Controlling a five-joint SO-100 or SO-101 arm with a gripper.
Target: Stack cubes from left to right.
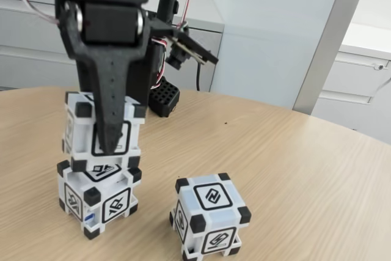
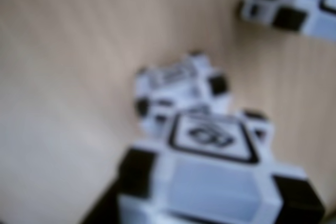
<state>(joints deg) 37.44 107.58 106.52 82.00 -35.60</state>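
Black end effector clamped on upper cube, sat skewed atop lower cube; third cube lay rightward on tabletop.

Your gripper sits right over the two-cube stack at the table's left in the fixed view. At about four o'clock from the stack stands the lone cube, near but apart. You've got open tabletop from two to three o'clock. A black block stands behind at one.
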